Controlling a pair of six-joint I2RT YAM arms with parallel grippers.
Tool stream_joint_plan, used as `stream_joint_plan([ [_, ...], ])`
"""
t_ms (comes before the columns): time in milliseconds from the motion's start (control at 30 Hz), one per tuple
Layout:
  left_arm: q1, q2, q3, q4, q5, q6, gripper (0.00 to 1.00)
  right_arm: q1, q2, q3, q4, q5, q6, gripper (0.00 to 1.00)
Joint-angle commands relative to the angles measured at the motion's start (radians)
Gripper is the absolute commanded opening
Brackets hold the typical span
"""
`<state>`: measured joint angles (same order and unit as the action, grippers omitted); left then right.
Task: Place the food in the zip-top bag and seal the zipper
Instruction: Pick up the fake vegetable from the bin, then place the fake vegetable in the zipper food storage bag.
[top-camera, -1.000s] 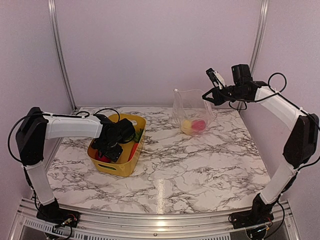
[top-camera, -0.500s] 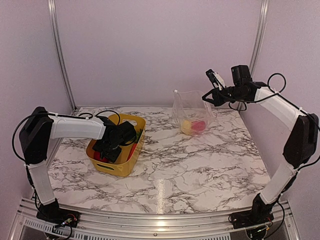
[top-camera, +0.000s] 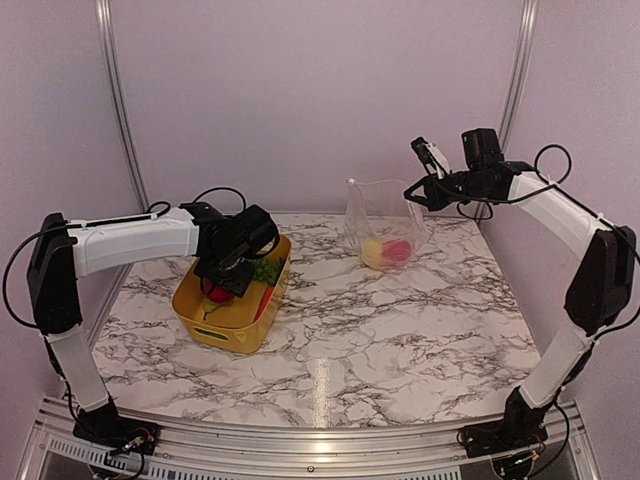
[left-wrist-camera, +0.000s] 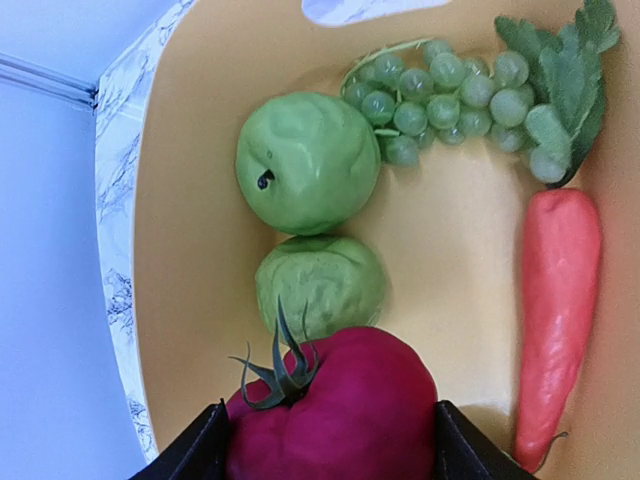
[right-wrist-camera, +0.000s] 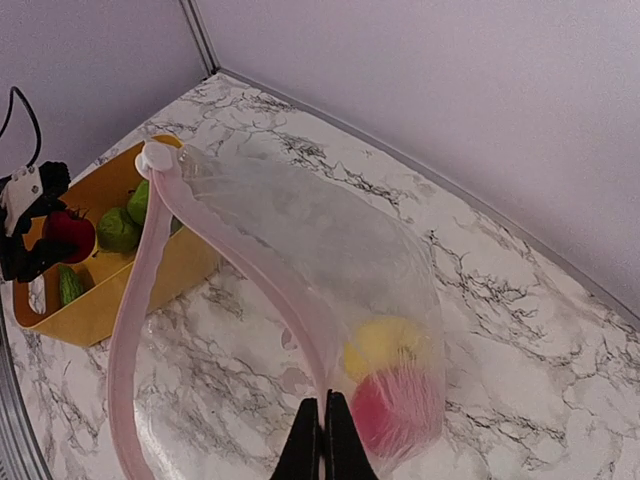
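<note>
the marble worktop (top-camera: 400, 320) holds a yellow bin (top-camera: 225, 318). well to the right of the bin, the clear zip-top bag (top-camera: 385, 225) hangs upright, its pink zipper (right-wrist-camera: 150, 290) pinched tight in the right claw (right-wrist-camera: 322, 435). just above the bin, the left claw (left-wrist-camera: 330, 440) squeezes a red tomato (left-wrist-camera: 345, 385). green grapes (left-wrist-camera: 440, 100) lie inside the bin.

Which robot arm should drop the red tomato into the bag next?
Left, probably. The left gripper grips the tomato above the yellow bin. The right gripper is pinched shut on the bag's pink zipper, holding the mouth up, so it looks busy.
</note>
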<state>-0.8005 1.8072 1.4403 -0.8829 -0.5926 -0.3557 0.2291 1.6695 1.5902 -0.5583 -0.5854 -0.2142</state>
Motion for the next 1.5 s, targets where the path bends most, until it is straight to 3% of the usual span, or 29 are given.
stream_joint_plan([
  [0,-0.012,-0.05,0.102,-0.041,0.053,0.007,0.56,0.006,0.042,0.097,-0.038,0.013,-0.013,0.0],
  [167,-0.029,-0.071,0.232,0.017,0.133,0.052,0.56,0.004,0.122,0.253,-0.128,0.032,-0.024,0.0],
  [300,-0.047,-0.118,0.267,0.155,0.221,0.079,0.54,0.005,0.144,0.33,-0.138,0.063,-0.027,0.0],
  [633,-0.054,-0.261,0.132,0.717,0.516,0.07,0.53,0.059,0.126,0.294,-0.14,0.027,-0.012,0.0],
  [900,-0.062,-0.22,0.086,1.048,0.677,0.015,0.52,0.121,0.13,0.273,-0.136,0.02,0.0,0.0],
  [1167,-0.097,-0.058,0.136,1.202,0.693,-0.024,0.49,0.137,0.134,0.276,-0.138,-0.013,0.021,0.0],
  [1367,-0.151,0.079,0.284,1.119,0.6,0.002,0.49,0.137,0.121,0.269,-0.138,-0.016,0.026,0.0],
  [1467,-0.172,0.118,0.307,1.088,0.478,0.006,0.49,0.137,0.112,0.259,-0.135,-0.013,0.026,0.0],
])
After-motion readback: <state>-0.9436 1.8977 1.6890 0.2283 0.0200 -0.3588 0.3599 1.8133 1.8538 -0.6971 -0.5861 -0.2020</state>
